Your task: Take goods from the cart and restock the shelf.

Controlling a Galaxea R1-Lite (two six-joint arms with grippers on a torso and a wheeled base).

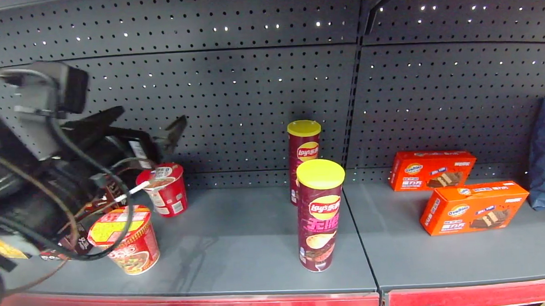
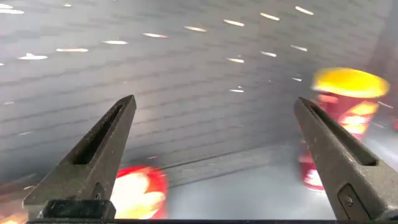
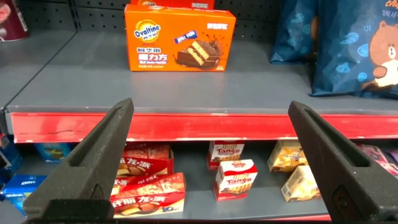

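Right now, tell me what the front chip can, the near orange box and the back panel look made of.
Front can: likely a cardboard tube with glossy printed wrap; yellow lid looks plastic.
Near box: printed cardboard, judging by crisp folded edges.
Back panel: probably painted metal, matte grey, punched with regular holes.

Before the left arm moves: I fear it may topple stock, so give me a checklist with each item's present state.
1. Left pincer open, empty: ok.
2. Right pincer open, empty: ok.
3. Front chips can and rear chips can upright: ok.
4. Bare shelf beside front noodle cup: ok.
5. Left arm clear of that cup: cannot tell.
6. Goods held for restocking: not ok.
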